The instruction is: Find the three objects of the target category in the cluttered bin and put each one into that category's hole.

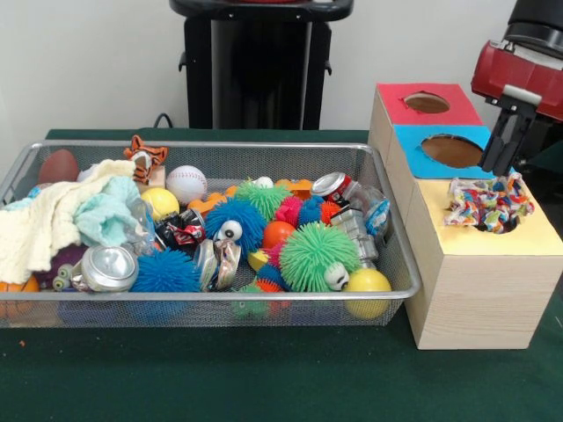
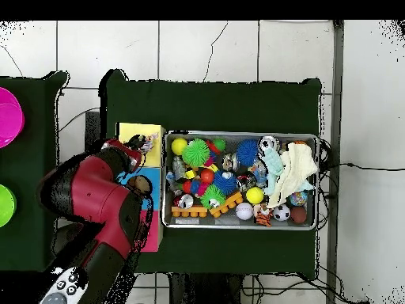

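Note:
One speckled red, yellow, blue and white piece [image 1: 482, 204] lies limp on the yellow-topped box [image 1: 528, 237]. It half covers the round hole [image 1: 508, 225]. It also shows in the overhead view [image 2: 147, 142] on the yellow top [image 2: 133, 131]. My gripper [image 1: 503, 163] hangs just above the piece's far right edge, over the border of the blue and yellow tops. I cannot tell whether it touches the piece. The wire mesh bin [image 1: 211, 147] stands left of the boxes, full of toys. I pick out no other speckled piece in it.
The blue-topped box [image 1: 422, 163] and red-topped box [image 1: 396, 110] stand behind the yellow one. The bin holds a green spiky ball [image 1: 312, 255], blue spiky balls, a baseball [image 1: 186, 183], cans, and a cream cloth [image 1: 48, 224] and a mint cloth [image 1: 110, 215] at its left end.

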